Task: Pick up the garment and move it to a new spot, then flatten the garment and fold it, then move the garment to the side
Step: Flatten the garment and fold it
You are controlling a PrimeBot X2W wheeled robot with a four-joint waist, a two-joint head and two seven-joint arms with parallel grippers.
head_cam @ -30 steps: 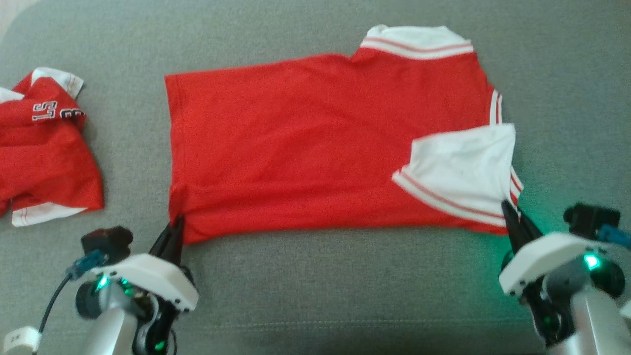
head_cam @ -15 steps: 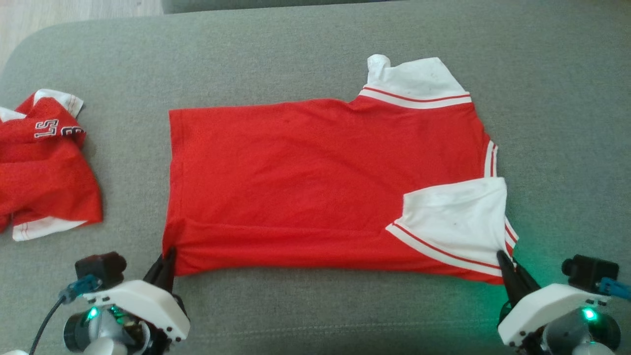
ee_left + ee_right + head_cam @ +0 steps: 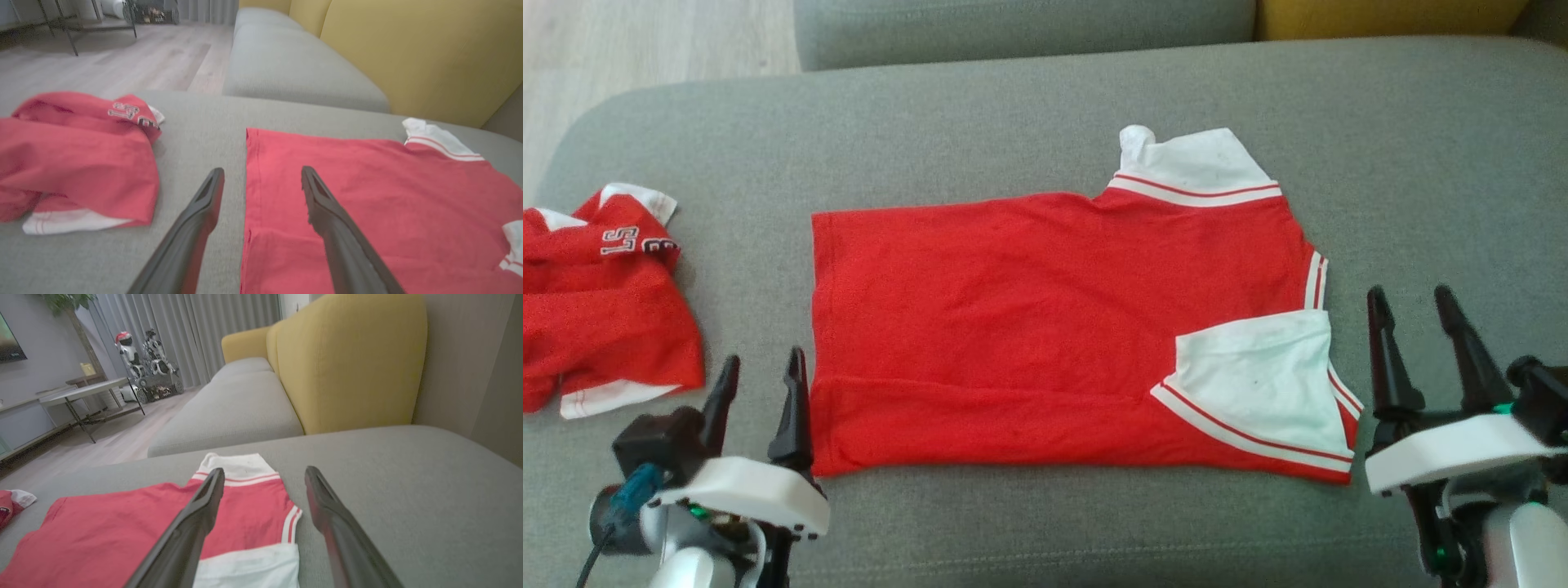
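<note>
A broad grey sofa seat point(image 3: 1045, 90) is seen. Near its left edge a crumpled red jersey point(image 3: 605, 327) with white trim and printed numerals is laid in a heap. Behind the seat a further grey cushion point(image 3: 294, 69) is backed by yellow upholstery point(image 3: 351, 363). Pale wooden flooring point(image 3: 122, 61) is shown beyond, where a metal-legged table point(image 3: 81, 392) and a wheeled machine point(image 3: 153, 375) are stood before grey curtains point(image 3: 212, 326).

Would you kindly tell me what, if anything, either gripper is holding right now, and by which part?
Nothing is held: the left gripper and right gripper are both open beside the red shirt.
</note>
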